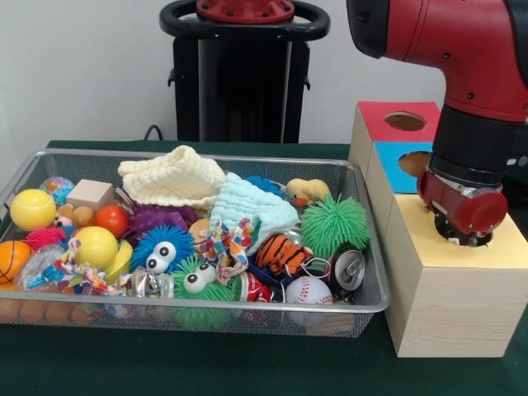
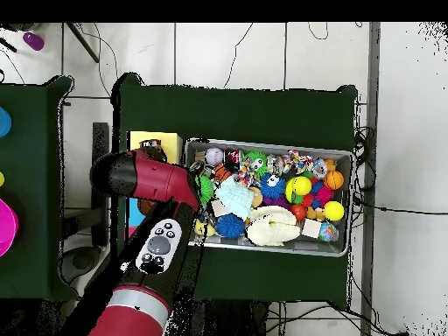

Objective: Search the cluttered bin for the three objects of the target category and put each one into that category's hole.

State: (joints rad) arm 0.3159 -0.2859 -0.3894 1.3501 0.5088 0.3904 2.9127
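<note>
Braided cloth toys lie among the clutter near the front of the wire mesh bin (image 1: 375, 304). One knotted toy (image 1: 221, 244) of mixed red, blue, yellow and white strips sits near the middle, just in front of the mint washcloth (image 1: 247, 208) and between the blue googly-eyed spiky ball (image 1: 162, 248) and the tiger-striped toy (image 1: 280, 252). A second braided toy (image 1: 78, 276) lies at the near left, below the yellow ball (image 1: 96, 246) and partly buried under a crinkled clear wrapper. A third cannot be picked out with certainty; much of the lower layer is covered.

A pale yellow washcloth (image 1: 175, 176) is heaped at the far side of the bin. A green spiky ball (image 1: 334, 224) sits at the right, with a dented can (image 1: 347, 270) and a baseball (image 1: 308, 289) nearer the front rim.

To the right of the bin stands a row of wooden boxes: the yellow-topped box (image 1: 450, 280) nearest, a blue-topped one (image 1: 404, 161) behind it, and a red-topped one (image 1: 400, 120) farthest.

The red arm comes down over the yellow-topped box, and its gripper (image 1: 467, 238) is sunk into that box's hole, so the claw's fingers are hidden and I cannot tell whether they are wide, narrow or holding anything. In the overhead view the arm covers the boxes in part; much of the yellow top (image 2: 144, 140) and a bit of the blue top still show.
</note>
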